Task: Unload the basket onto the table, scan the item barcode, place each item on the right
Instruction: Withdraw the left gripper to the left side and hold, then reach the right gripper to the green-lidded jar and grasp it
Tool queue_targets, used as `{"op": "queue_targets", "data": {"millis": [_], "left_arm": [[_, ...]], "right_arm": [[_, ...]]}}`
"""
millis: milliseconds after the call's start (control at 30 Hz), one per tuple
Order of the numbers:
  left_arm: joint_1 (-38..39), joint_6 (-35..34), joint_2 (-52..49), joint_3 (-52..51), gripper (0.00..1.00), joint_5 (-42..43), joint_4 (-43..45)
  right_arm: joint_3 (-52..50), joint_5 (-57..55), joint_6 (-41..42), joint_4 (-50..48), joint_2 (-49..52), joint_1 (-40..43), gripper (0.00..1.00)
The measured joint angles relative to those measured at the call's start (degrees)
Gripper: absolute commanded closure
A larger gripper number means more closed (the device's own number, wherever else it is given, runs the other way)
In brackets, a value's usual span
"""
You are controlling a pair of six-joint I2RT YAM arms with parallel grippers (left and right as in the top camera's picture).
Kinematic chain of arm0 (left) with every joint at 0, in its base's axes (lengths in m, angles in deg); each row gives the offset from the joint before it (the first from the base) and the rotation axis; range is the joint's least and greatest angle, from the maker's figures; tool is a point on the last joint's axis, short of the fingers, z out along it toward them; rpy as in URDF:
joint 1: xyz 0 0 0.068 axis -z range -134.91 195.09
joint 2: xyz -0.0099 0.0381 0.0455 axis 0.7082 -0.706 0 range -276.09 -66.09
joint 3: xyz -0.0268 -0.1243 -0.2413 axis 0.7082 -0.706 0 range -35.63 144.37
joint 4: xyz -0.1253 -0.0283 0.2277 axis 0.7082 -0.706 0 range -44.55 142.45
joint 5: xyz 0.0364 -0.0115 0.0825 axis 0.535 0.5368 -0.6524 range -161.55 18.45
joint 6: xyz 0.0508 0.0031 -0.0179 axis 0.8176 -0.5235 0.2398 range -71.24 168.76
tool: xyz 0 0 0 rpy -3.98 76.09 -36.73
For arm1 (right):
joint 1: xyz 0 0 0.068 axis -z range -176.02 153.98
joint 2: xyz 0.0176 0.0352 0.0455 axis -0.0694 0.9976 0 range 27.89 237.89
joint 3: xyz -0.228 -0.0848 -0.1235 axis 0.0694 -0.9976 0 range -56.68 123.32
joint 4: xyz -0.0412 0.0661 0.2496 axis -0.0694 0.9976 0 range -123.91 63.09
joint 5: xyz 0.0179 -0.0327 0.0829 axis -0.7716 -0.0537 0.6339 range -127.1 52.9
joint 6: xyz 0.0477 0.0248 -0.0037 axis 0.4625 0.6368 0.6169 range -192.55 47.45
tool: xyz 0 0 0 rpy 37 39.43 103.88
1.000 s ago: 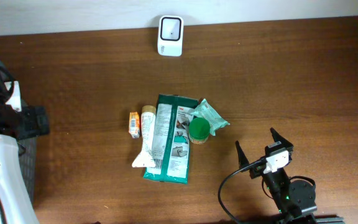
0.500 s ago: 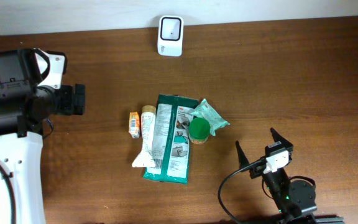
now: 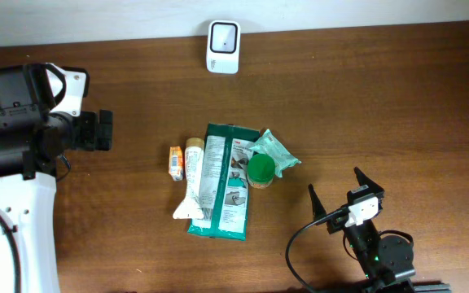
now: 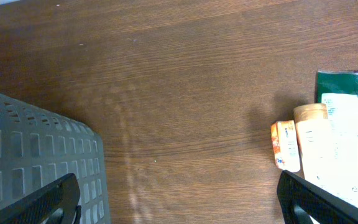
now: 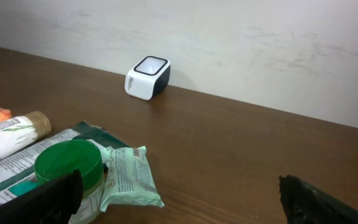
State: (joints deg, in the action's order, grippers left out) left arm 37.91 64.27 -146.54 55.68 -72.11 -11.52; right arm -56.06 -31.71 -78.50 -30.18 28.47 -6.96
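Well, nothing is being held just now: the left pincer [image 3: 104, 132] is hovering wide open at the left of the overhead frame, pointing toward the heap, and the right pincer [image 3: 333, 179] is sitting just as wide at the lower right, both empty and well apart from the goods. The things to be scanned are lying bunched in the middle of the table [image 3: 381, 98]: a long green packet [image 3: 222, 191] with a white tube [image 3: 190, 183] lying along its left edge, a small orange box [image 3: 176, 162] just beside the tube, a green-lidded jar [image 3: 260, 169] at the packet's upper right edge and a pale green pouch [image 3: 277, 153] pressing against the jar. The scanner [image 3: 223, 37] is waiting at the top centre, well apart from all of them. To my eye that crowding is asking for trouble: a finger coming down for one item is likely to be nudging its neighbour, or pinching two at once. The flat packet is giving little edge to bite on, and the jar or tube may be rolling off if bumped. I am not seeing any barcode from here, so an item may be going up to the scanner wrong face first. The basket [image 4: 36, 149], at the lower left of the left wrist view, is sitting close to that arm and could be getting clipped on a swing.
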Motion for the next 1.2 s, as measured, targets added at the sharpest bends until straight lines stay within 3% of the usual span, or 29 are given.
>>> {"op": "queue_targets", "data": {"millis": [800,933,1067,1200], "left_arm": [[0.0,0.0,0.0,0.0,0.01,0.0,0.0],[0.0,0.0,0.0,0.0,0.01,0.04,-0.02],[0.0,0.04,0.11,0.0,0.01,0.2,-0.02],[0.0,0.17,0.31,0.07,0.01,0.22,0.02]], "right_arm": [[0.0,1.03,-0.02,-0.04,0.0,0.0,0.02],[1.77,5.55,5.09,1.9,3.26,0.0,0.02],[20.37,11.93,7.72,14.27,19.52,0.02,0.02],[44.48,14.97,8.5,34.56,40.39,0.0,0.02]]}}
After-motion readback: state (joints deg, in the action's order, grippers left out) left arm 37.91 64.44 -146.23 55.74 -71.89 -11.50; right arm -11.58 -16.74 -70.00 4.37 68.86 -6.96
